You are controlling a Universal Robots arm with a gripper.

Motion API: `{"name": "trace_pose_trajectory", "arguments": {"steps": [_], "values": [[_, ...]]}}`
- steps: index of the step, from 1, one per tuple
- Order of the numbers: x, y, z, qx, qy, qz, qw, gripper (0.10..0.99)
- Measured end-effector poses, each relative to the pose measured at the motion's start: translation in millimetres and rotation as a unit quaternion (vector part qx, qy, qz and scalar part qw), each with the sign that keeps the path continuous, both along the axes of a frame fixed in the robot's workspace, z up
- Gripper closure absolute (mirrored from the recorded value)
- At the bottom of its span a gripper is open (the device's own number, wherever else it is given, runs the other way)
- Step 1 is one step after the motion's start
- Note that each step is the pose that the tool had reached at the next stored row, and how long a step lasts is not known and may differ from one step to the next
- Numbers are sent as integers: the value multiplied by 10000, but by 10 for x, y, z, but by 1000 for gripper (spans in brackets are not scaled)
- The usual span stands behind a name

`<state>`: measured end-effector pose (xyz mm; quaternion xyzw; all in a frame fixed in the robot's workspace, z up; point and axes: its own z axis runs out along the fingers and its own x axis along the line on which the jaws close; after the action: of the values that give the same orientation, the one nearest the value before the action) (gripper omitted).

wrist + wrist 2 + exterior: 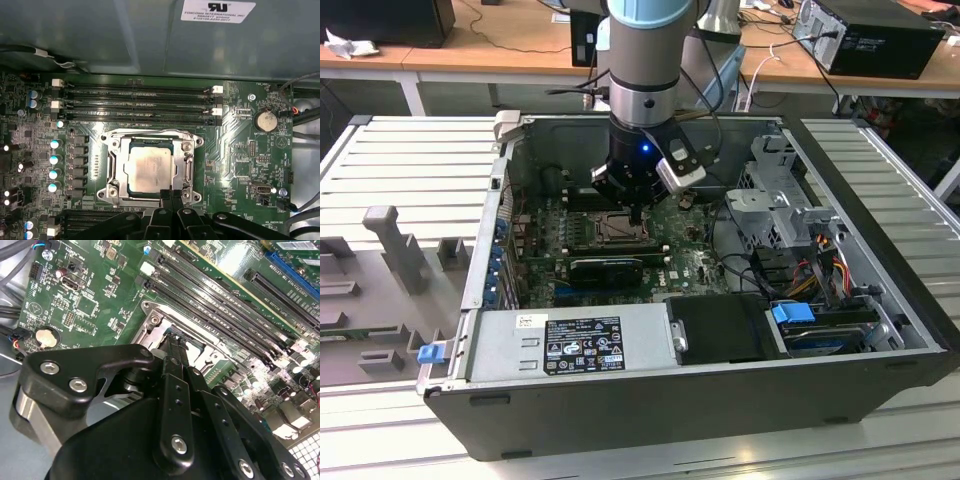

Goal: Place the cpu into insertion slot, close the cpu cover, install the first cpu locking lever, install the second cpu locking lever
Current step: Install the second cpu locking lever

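Note:
The cpu (150, 167), a square chip with a silvery face, lies flat in the insertion slot (107, 192) on the green motherboard. The cpu cover (116, 169), a silvery frame plate, lies down around it with the chip showing through its window. My gripper (171, 194) hangs just above one edge of the slot, with its black fingers pressed together and nothing visible between them. In the second wrist view the gripper (172, 336) tips meet at the slot's metal rim (155, 320). In the exterior view my gripper (636, 212) points down over the slot (610, 228) inside the open computer case.
Long black memory slots (135, 105) run along one side of the socket, and a coin battery (265, 120) sits nearby. A power supply (570, 345), a black card (605, 268), a drive cage (775, 200) and loose cables (820, 265) crowd the case around the board.

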<state>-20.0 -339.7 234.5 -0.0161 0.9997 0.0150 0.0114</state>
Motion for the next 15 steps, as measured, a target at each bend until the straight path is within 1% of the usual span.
{"name": "trace_pose_trajectory", "arguments": {"steps": [1, 2, 5, 7, 10, 11, 12, 13, 14, 15], "values": [[0, -11, 0, -1, 0, 0, 10000, 980], [0, -48, 0, -1, 0, 0, 10000, 980], [0, -60, 8, -1, 0, 1, 10000, 980], [-2, -83, 8, 0, 0, 0, 10000, 980], [-3, -172, 8, 1, 0, 0, 10000, 980], [-2, -192, 8, 7, 0, 0, 10000, 980], [-2, -219, 8, 50, 1, 0, 10000, 980], [-2, -233, 8, 181, 9, 0, 9998, 980], [-2, -236, 8, 306, 24, 0, 9995, 980], [-2, -241, 8, 396, 32, 0, 9992, 980]]}}
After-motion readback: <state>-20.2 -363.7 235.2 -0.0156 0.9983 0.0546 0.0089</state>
